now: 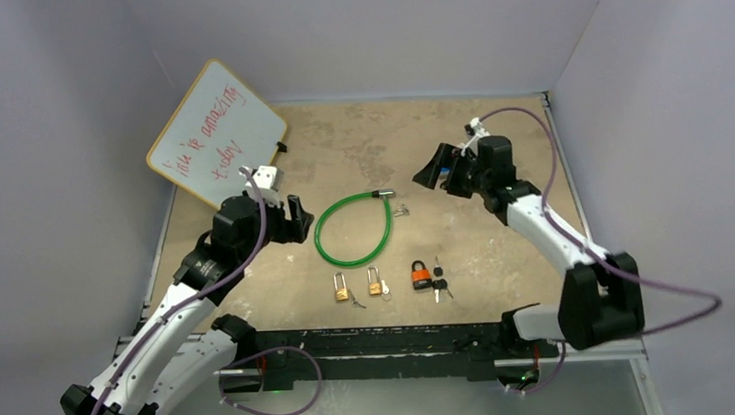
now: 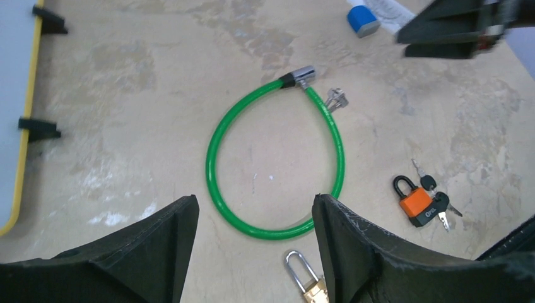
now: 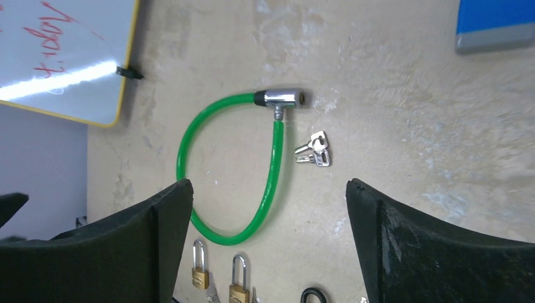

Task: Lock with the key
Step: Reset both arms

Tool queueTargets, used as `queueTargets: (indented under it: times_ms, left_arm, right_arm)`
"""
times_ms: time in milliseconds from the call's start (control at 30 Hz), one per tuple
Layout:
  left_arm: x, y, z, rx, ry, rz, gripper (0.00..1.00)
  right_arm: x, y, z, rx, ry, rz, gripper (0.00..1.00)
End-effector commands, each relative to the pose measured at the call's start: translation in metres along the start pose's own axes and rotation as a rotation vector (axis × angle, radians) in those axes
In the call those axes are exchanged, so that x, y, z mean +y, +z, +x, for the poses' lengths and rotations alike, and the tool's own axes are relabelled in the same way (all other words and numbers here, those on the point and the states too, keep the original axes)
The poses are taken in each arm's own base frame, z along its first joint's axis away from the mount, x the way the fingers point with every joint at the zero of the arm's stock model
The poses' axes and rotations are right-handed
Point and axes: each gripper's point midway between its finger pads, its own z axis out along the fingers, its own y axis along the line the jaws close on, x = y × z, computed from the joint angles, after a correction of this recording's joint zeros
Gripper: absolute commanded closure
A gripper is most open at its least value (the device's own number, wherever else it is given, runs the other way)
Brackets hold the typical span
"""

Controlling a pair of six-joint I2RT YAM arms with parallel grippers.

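A green cable lock [image 1: 319, 235] lies in a loop mid-table, its cable end meeting its metal head [image 1: 385, 195]. A small silver key pair [image 1: 400, 209] lies just right of the head, apart from it. Two brass padlocks [image 1: 341, 287] [image 1: 375, 282] and an orange padlock [image 1: 422, 276] with black-headed keys [image 1: 439, 284] lie nearer the front. My left gripper [image 1: 298, 219] is open and empty, left of the loop. My right gripper [image 1: 433, 168] is open and empty, back right of the keys. The left wrist view shows the cable [image 2: 269, 235] and keys [image 2: 336, 99]; so does the right wrist view [image 3: 230, 240] [image 3: 313, 151].
A yellow-framed whiteboard [image 1: 215, 130] with red writing leans at the back left. A blue eraser [image 3: 495, 25] lies on the table by my right gripper. Grey walls close in the table on three sides.
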Motion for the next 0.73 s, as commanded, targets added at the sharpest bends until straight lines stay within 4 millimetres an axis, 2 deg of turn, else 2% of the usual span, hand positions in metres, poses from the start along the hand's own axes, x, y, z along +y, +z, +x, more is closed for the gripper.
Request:
queueTargets:
  times_ms: [0, 67, 167, 200, 367, 467, 700]
  left_arm:
    - [0.029, -0.015, -0.016, -0.003, -0.115, -0.222, 0.31]
    - [0.041, -0.023, -0.016, 0.003, -0.131, -0.299, 0.3]
    - [0.052, -0.035, -0.022, -0.019, -0.135, -0.371, 0.26]
    - [0.056, -0.039, -0.024, -0.031, -0.131, -0.392, 0.2]
    - [0.069, -0.058, -0.035, -0.068, -0.127, -0.474, 0.15]
    - [0.073, -0.068, -0.045, -0.11, -0.135, -0.503, 0.13]
    - [0.07, -0.075, -0.053, -0.139, -0.141, -0.486, 0.1]
  right_arm:
    - [-0.002, -0.043, -0.007, -0.115, -0.137, 0.058, 0.07]
    - [0.001, -0.064, -0.013, -0.18, -0.187, 0.071, 0.02]
    - [0.009, -0.093, -0.017, -0.258, -0.227, 0.066, 0.01]
    - [0.01, -0.1, -0.016, -0.268, -0.236, 0.071, 0.01]
    - [0.007, -0.131, -0.012, -0.316, -0.279, 0.117, 0.01]
    - [0.006, -0.143, -0.011, -0.354, -0.281, 0.126, 0.01]
    - [0.003, -0.154, -0.01, -0.402, -0.262, 0.14, 0.01]
